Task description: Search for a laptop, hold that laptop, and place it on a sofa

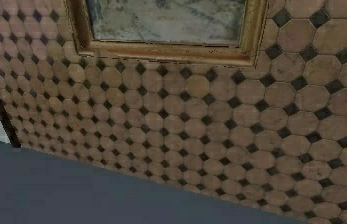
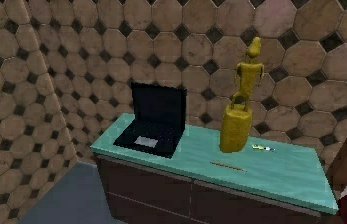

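Where laptop (image 2: 153, 122) lies on dresser (image 2: 209, 160), gold statue (image 2: 241, 100) stands beside.

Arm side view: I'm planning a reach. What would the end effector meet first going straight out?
Likely the teal-topped cabinet, front or top depending on arm height; laptop and yellow statue stand beyond, either side. Depth is unclear.

Soft, rather dim light falls evenly over the tiled wall (image 1: 181, 120), and the golden statue (image 2: 243, 100) catches it brightest.
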Controlling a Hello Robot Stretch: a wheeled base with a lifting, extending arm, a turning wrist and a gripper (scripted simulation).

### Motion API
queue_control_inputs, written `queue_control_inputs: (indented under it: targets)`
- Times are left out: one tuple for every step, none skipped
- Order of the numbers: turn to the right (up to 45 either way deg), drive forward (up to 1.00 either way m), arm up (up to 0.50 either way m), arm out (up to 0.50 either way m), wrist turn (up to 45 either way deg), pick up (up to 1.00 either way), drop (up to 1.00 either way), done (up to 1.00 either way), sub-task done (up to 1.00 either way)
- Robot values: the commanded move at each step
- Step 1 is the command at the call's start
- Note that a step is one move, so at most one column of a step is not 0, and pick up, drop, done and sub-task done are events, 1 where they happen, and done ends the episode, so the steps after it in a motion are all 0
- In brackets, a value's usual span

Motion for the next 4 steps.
queue_control_inputs:
  targets:
    - [0.0,0.00,0.50,0.00,0.0,0.00,0.00,0.00,0.00]
    - [0.0,0.00,0.28,0.00,0.0,0.00,0.00,0.00,0.00]
    - [0.0,0.00,0.00,0.46,0.0,0.00,0.00,0.00,0.00]
    - [0.0,0.00,0.00,0.00,45.0,0.00,0.00,0.00,0.00]
